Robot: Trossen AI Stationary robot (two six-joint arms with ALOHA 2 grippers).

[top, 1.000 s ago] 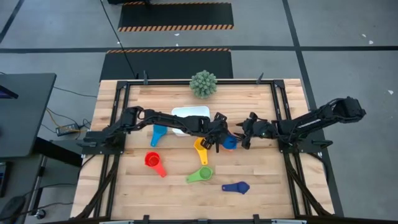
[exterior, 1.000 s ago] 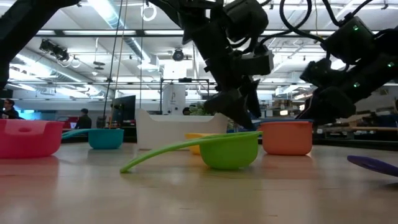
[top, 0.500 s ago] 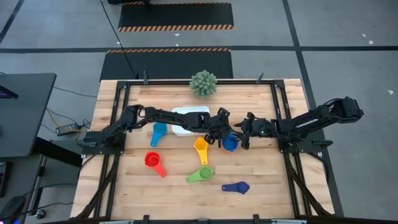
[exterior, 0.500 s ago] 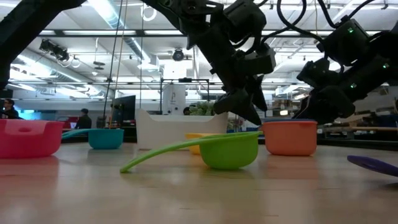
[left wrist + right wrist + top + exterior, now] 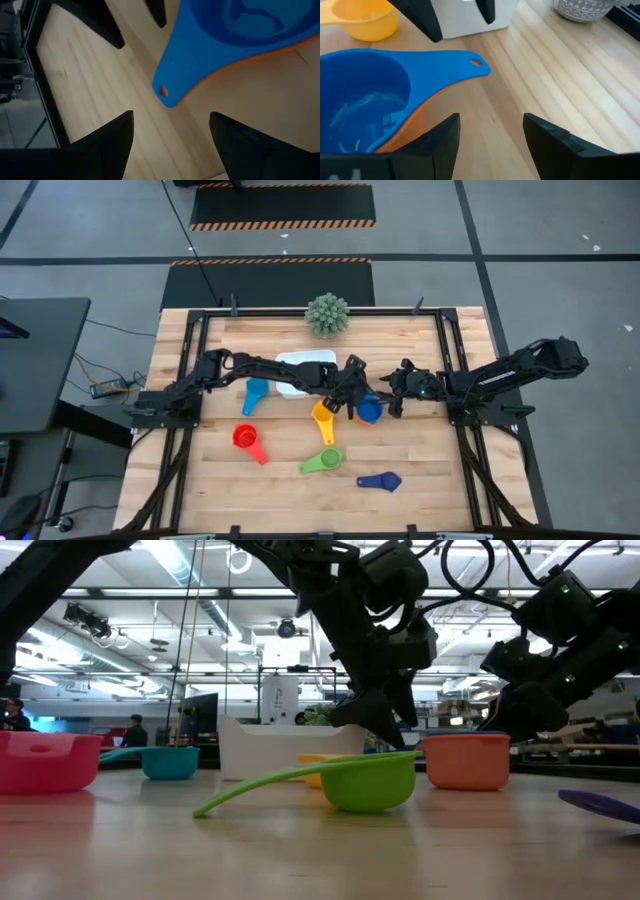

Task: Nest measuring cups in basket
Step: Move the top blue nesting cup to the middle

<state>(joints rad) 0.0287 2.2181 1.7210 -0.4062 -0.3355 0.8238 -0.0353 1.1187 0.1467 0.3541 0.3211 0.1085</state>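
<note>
Both arms meet near the middle of the wooden desk (image 5: 420,470), over a blue plastic measuring cup (image 5: 369,410) that already sits inside an orange plastic cup (image 5: 462,761); its orange rim shows under the blue one in both wrist views. The left hand (image 5: 352,397) hangs just above the stack's flat blue handle (image 5: 172,85), fingers spread wide, the handle tip lying between them and ahead of them, untouched. The right hand (image 5: 393,402) stands on the stack's other side, just beside the bowl, fingers also apart and holding nothing.

The shallow white rectangular plastic basket (image 5: 300,361) lies just behind the left hand, close to its forearm, and as far as I can see nothing is in it yet. A small yellow plastic cup (image 5: 322,418) sits right beside the left hand. The green plastic scoop (image 5: 322,461), the dark blue one (image 5: 381,480), the red one (image 5: 246,438) and the light blue one (image 5: 254,393) lie farther off, scattered and separate.

I judge the step in hand to be picking up this two-cup stack. One hand needs to lower onto the handle or rim and close, while the other holds clear, since they are crowded together. Then the stack goes the short way into the basket. Most of the nesting remains.
</note>
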